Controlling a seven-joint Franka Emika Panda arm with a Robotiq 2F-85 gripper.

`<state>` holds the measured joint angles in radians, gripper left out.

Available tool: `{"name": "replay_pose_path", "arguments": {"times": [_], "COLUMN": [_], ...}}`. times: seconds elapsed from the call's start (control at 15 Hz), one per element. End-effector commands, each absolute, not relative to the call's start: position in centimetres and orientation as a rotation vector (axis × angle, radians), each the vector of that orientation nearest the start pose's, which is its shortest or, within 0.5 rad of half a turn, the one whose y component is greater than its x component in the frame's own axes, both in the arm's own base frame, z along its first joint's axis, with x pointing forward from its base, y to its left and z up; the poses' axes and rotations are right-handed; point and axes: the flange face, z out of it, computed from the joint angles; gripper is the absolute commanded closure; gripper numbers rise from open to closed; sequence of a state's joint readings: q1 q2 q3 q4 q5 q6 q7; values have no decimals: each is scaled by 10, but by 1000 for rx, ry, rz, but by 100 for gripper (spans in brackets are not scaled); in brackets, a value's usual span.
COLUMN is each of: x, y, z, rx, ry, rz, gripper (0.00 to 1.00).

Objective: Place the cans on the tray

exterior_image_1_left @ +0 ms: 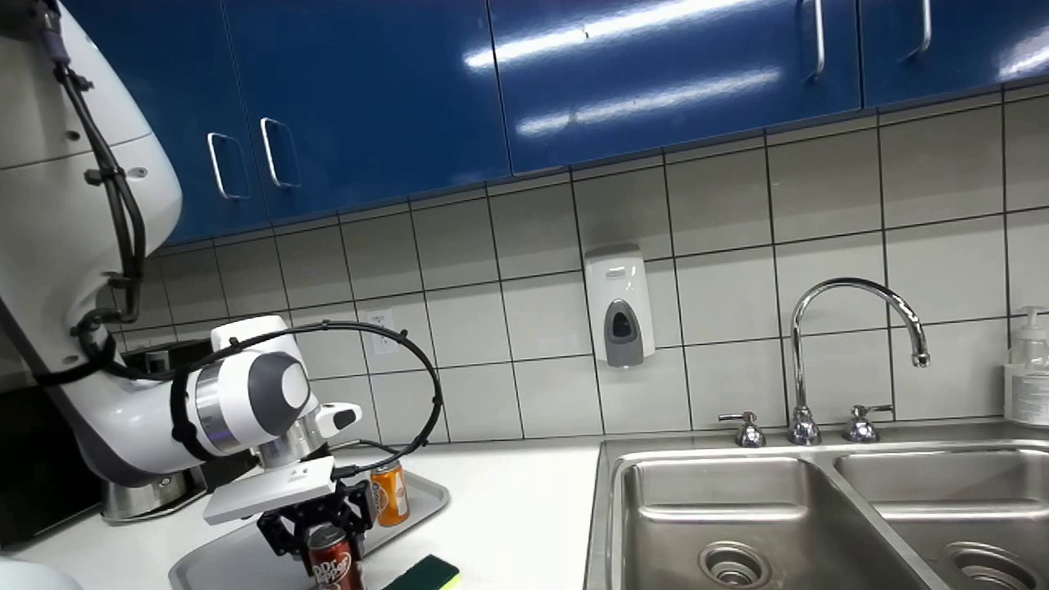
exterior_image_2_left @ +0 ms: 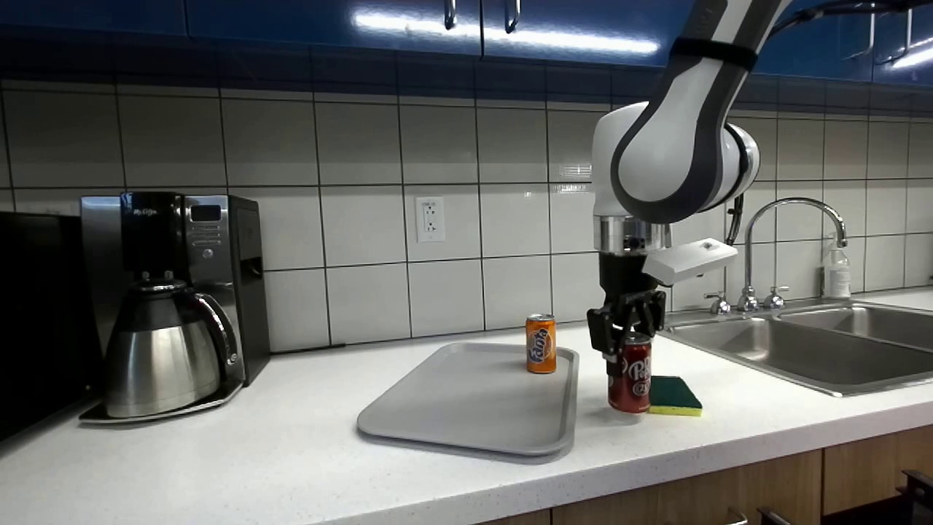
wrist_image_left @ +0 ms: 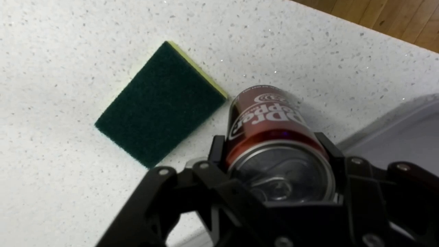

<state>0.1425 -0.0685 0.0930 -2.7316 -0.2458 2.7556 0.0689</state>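
The dark red can (exterior_image_2_left: 630,386) with a silver top stands upright at the counter, just off the right edge of the tray in that exterior view. Both fingers of my gripper (wrist_image_left: 272,147) press against the sides of this can (wrist_image_left: 271,116) near its top, so the jaws are shut on it. An orange-yellow can (exterior_image_2_left: 541,346) rests upright on the light-grey tray (exterior_image_2_left: 466,401), towards its far right corner. That orange can (exterior_image_1_left: 389,494) also shows behind the gripper (exterior_image_1_left: 332,545) in an exterior view. Part of the tray (wrist_image_left: 404,144) appears at the right of the wrist view.
A green and yellow sponge (wrist_image_left: 161,106) lies close beside the red can. The steel-and-black coffee pot (exterior_image_2_left: 157,364) stands in its machine at the far left in an exterior view. Beyond the sponge is the steel sink (exterior_image_1_left: 610,508) with a tall faucet (exterior_image_1_left: 860,283).
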Motion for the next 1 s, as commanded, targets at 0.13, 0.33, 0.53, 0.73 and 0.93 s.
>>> {"name": "replay_pose_path", "arguments": {"times": [0.13,0.33,0.53,0.73,0.93], "x": [397,403,409,417,424], "y": [107,112,121,133,146], "z": [278,287,293,298,303], "rx": [-3149,-3139,-3126,-3105,-3079], "ry": [-627,-644,-679,-723,-766], "rz": [-299,-347,-384,-411,-439], "gripper": [61,61,61,61,61]}}
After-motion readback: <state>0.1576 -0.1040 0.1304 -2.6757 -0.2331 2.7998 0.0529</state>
